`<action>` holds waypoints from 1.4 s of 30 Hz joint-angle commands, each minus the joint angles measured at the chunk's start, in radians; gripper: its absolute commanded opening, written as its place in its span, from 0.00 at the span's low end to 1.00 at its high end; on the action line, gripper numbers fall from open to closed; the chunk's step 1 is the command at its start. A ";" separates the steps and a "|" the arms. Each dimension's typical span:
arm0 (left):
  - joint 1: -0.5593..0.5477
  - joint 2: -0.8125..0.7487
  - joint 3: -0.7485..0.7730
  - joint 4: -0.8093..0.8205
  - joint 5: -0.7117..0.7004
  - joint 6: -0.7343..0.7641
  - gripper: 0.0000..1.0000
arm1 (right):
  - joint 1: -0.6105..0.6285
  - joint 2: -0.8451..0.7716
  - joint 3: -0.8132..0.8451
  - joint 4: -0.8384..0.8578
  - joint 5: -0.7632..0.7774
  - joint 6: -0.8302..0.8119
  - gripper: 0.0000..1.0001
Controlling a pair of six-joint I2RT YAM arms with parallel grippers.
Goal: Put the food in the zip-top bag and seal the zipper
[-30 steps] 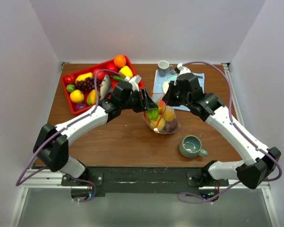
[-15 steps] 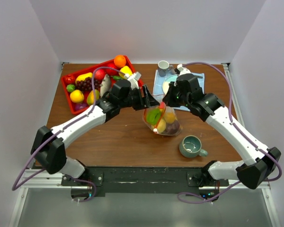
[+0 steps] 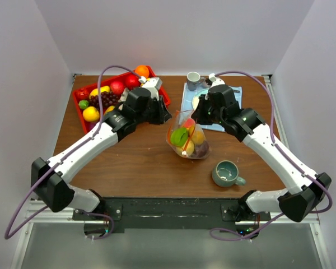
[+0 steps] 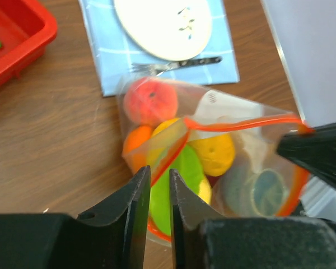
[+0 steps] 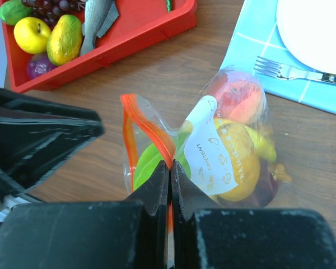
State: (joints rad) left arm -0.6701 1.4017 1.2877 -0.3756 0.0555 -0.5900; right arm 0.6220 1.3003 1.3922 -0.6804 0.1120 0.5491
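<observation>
Already the zip-top bag (image 3: 187,139) holds a good part of the food: a peach-red piece (image 4: 151,101), a green one (image 4: 182,174), yellow and orange ones, and something dark at the bottom. It stands near the middle of the table (image 3: 140,162), between the two arms. The zipper (image 4: 241,122) is not sealed; its orange-red strip makes a wide loop and the mouth is open.

The right gripper (image 5: 171,168) is clenched on the bag's edge, with the orange strip pinched between the jaws. The left gripper (image 4: 159,179) hangs just beside the mouth, on the tray side. Its jaws are almost together, with only a thin slit, and I see nothing grasped in them.

In the red tray (image 5: 145,39) more pieces wait: grapes (image 3: 103,100), a lemon (image 3: 91,114), an orange (image 3: 141,70) and a toy fish (image 5: 98,19). So I judge the filling partly done, and the sealing not begun.

Some things are hard to tell. I cannot find the white slider with certainty. The crinkly plastic and its white label (image 5: 210,148) hide how many pieces are inside. The left arm covers a part of the tray in the top view, and in the wrist views the fingers cut off the lower bag.
</observation>
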 commanded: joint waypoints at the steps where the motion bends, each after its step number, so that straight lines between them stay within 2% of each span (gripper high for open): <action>1: -0.009 0.040 0.044 -0.057 -0.049 0.104 0.30 | 0.004 -0.001 0.051 0.038 -0.008 -0.002 0.00; 6: -0.014 0.071 0.065 -0.054 -0.043 0.116 0.42 | 0.004 0.005 0.051 0.039 -0.011 0.000 0.00; 11: -0.016 0.083 0.070 -0.046 -0.029 0.117 0.43 | 0.004 0.011 0.050 0.038 -0.011 0.002 0.00; 26: -0.034 0.186 0.116 -0.016 -0.028 0.113 0.30 | 0.007 0.020 0.044 0.045 -0.011 0.008 0.00; 31: -0.039 0.183 0.128 -0.019 -0.043 0.114 0.30 | 0.008 0.017 0.034 0.045 -0.006 0.006 0.00; 34: -0.039 0.195 0.151 -0.020 -0.025 0.124 0.19 | 0.007 0.019 0.034 0.048 -0.008 0.003 0.00; 35: -0.039 0.209 0.165 -0.037 -0.019 0.128 0.04 | 0.007 0.020 0.033 0.048 -0.011 0.003 0.00; 36: -0.039 0.217 0.185 -0.058 -0.028 0.131 0.00 | 0.007 0.024 0.033 0.050 -0.005 0.000 0.00; 40: -0.019 0.212 0.255 -0.141 0.019 0.092 0.00 | 0.008 0.036 0.016 0.061 0.000 -0.015 0.00; 42: 0.067 0.194 0.240 -0.120 0.186 0.007 0.00 | 0.007 0.040 0.001 0.074 0.000 -0.029 0.00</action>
State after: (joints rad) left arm -0.6964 1.6272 1.4815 -0.4927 0.0479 -0.4904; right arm 0.6231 1.3308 1.3930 -0.6624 0.1123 0.5480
